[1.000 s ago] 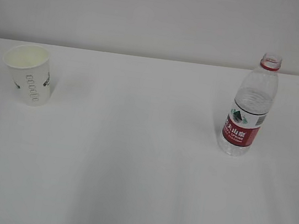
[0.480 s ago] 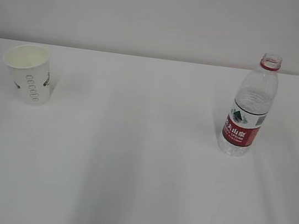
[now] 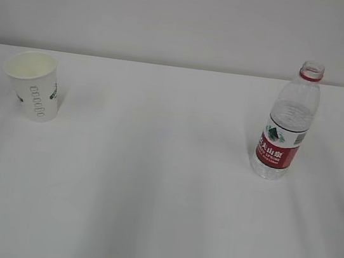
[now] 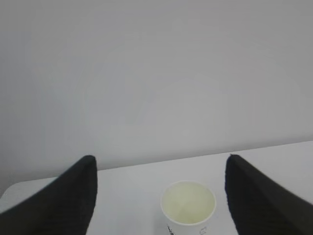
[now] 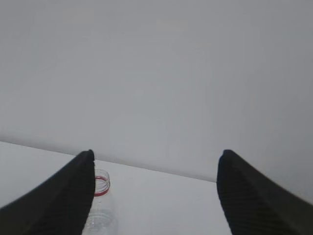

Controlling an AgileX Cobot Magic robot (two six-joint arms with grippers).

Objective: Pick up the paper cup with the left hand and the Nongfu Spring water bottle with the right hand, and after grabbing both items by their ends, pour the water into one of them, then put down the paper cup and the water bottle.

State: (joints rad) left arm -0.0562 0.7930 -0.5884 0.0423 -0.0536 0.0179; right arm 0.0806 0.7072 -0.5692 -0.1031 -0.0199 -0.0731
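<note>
The paper cup (image 3: 33,84) stands upright at the table's left, white with green-grey print and a cream inside. At the right stands the Nongfu Spring water bottle (image 3: 286,121), uncapped, with a red label and clear water in its lower part. Neither arm shows in the exterior view. In the left wrist view my left gripper (image 4: 159,159) is open, with the cup (image 4: 188,207) beyond and below the gap between its fingers. My right gripper (image 5: 154,155) is open too; the bottle's open neck (image 5: 101,188) shows just beside its left finger (image 5: 73,196), farther off.
A white table (image 3: 162,198) runs to a plain pale wall behind. Its far edge lies just behind cup and bottle, and its right corner shows near the bottle.
</note>
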